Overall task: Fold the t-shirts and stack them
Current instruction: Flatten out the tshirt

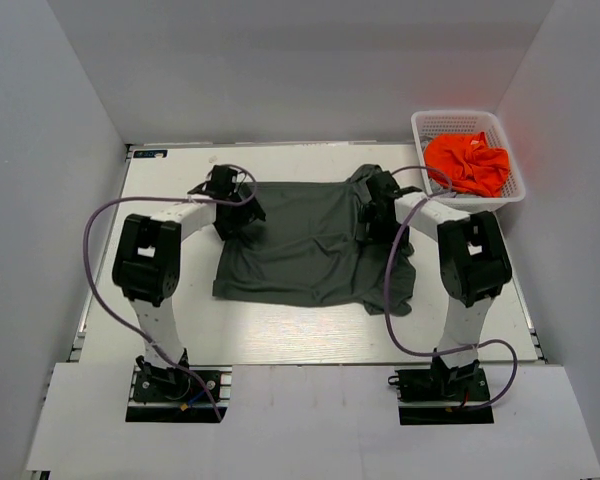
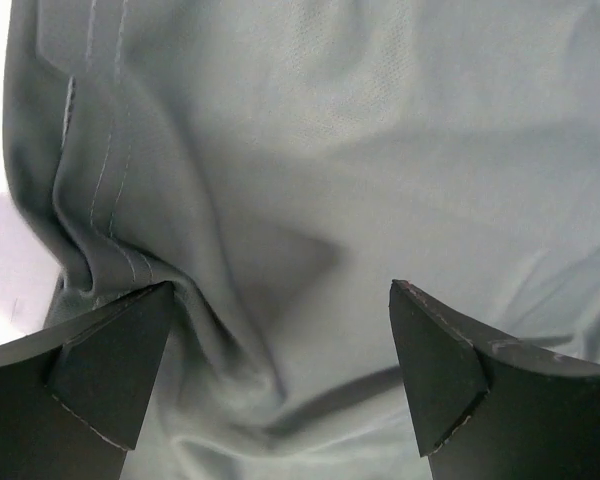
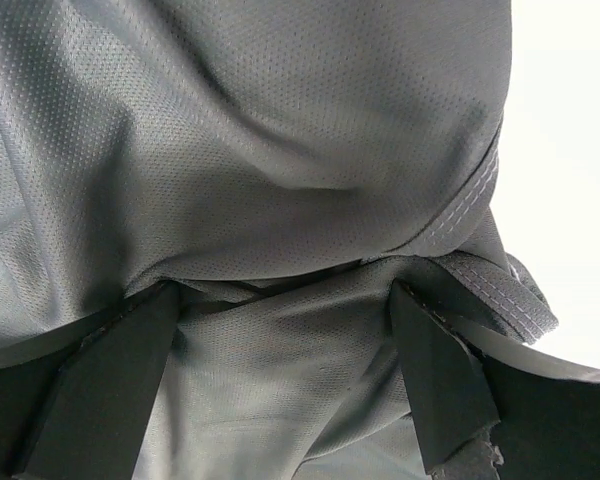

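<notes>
Olive-grey t-shirt [image 1: 300, 250] lies spread on table [image 1: 280, 340]
Left gripper [image 2: 280, 288] and right gripper [image 3: 282, 290] stand released, jaws wide over its left and right sides; orange t-shirt [image 1: 468, 162] sits in basket [image 1: 460, 115]

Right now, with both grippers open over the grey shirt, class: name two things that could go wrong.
The left gripper and right gripper straddle bunched folds of the grey shirt; closing could pinch extra layers and spoil the fold. The right arm's purple cable hangs over the shirt's right side and might drag it.
</notes>
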